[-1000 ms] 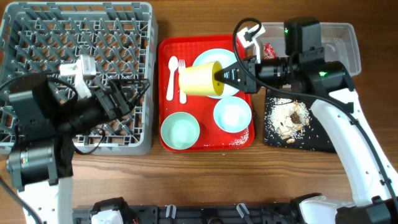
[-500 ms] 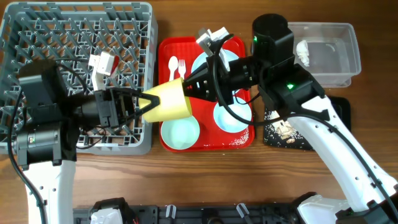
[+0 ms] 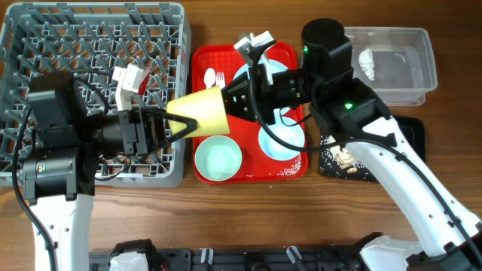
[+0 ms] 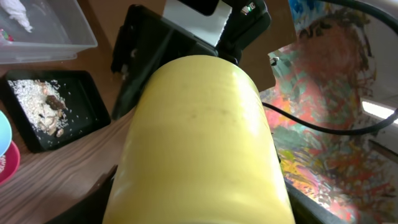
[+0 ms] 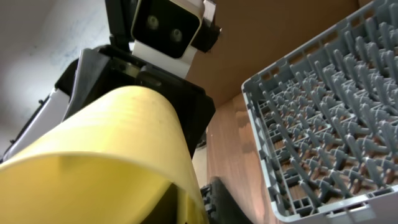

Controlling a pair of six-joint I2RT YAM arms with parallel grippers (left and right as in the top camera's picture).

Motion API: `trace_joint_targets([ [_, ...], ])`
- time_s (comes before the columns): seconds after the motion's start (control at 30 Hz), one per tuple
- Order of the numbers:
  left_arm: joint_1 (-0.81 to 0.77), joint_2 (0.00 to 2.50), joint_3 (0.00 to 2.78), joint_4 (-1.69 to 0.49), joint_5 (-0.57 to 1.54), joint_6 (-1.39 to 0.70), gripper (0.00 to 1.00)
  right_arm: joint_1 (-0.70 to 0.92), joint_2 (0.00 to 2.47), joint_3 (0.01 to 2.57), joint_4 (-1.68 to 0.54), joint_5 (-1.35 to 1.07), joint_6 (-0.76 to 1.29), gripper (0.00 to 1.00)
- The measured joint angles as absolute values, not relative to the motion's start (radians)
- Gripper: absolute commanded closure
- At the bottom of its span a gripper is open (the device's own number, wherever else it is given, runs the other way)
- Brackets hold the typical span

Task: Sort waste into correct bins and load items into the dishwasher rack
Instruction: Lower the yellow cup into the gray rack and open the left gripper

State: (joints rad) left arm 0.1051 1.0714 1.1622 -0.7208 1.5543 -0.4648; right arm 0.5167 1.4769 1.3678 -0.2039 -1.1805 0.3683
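The yellow cup [image 3: 203,113] lies on its side in the air between the grey dishwasher rack [image 3: 45,30] and the red tray. My left gripper [image 3: 181,125] clasps its narrow base end and my right gripper [image 3: 235,102] pinches its rim, one finger inside. The cup fills the left wrist view [image 4: 199,143] and the right wrist view [image 5: 106,155]. A white tissue wad [image 3: 367,64] lies in the clear tub [image 3: 422,68]. Rice scraps [image 3: 343,156] lie on the black tray [image 3: 410,128]. The red wrapper is hidden.
The red serving tray [image 3: 202,60] holds a white fork and spoon [image 3: 214,77], two pale bowls [image 3: 218,159] [image 3: 280,143] and a pale-blue plate [image 3: 286,69] partly under my right arm. The rack also shows in the right wrist view [image 5: 323,112].
My right arm carried the cup left from over the plate to the rack's edge. My left gripper reached in and its fingers came in around the cup's base; the cup rose slightly.
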Motion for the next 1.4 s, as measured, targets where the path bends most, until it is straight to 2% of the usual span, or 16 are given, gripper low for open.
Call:
trace_joint_targets([
  [0.03, 0.105, 1.071, 1.162, -0.721, 1.554, -0.464, 0.43, 0.522, 1.48, 1.368, -0.204, -1.177, 0.368, 0.4],
  [0.07, 0.105, 1.071, 1.162, -0.72, 1.555, -0.463, 0.43, 0.523, 1.481, 1.368, -0.204, -1.176, 0.369, 0.36],
  [0.17, 0.105, 1.071, 1.162, -0.72, 1.541, -0.464, 0.44, 0.506, 1.482, 1.368, -0.205, -1.177, 0.37, 0.35],
  [0.27, 0.105, 1.071, 1.162, -0.722, 1.454, -0.472, 0.44, 0.422, 1.472, 1.368, -0.227, -1.177, 0.37, 0.34],
  [0.43, 0.104, 1.049, 1.163, -0.86, 1.077, -0.478, 0.42, 0.262, 1.403, 1.37, -0.405, -1.17, 0.358, 0.34],
  [0.63, 0.103, 1.054, 1.165, -1.184, 0.382, -0.468, 0.41, 0.255, 1.388, 1.369, -0.698, -1.046, 0.276, 0.34],
  [0.8, 0.103, 1.126, 1.111, -1.222, 0.134, -0.465, 0.43, 0.255, 1.388, 1.369, -0.721, -0.964, 0.241, 0.34],
  [1.0, 0.091, 1.271, 1.022, -1.17, 0.067, -0.464, 0.38, 0.255, 1.388, 1.369, -0.726, -0.939, 0.233, 0.33],
  [1.03, 0.083, 1.292, 1.022, -1.153, 0.063, -0.465, 0.34, 0.255, 1.388, 1.369, -0.726, -0.938, 0.233, 0.33],
  [1.1, 0.065, 1.319, 1.022, -1.135, 0.06, -0.463, 0.09, 0.255, 1.388, 1.369, -0.726, -0.937, 0.233, 0.33],
  [1.13, 0.057, 1.324, 1.022, -1.13, 0.062, -0.461, 0.01, 0.255, 1.388, 1.369, -0.727, -0.937, 0.233, 0.33],
  [1.3, 0.03, 1.327, 1.048, -1.186, 0.125, -0.457, 0.0, 0.256, 1.388, 1.369, -0.747, -0.902, 0.232, 0.32],
  [1.4, 0.03, 1.333, 1.228, -1.306, 0.142, -0.443, 0.0, 0.274, 1.387, 1.37, -0.794, -0.77, 0.229, 0.31],
])
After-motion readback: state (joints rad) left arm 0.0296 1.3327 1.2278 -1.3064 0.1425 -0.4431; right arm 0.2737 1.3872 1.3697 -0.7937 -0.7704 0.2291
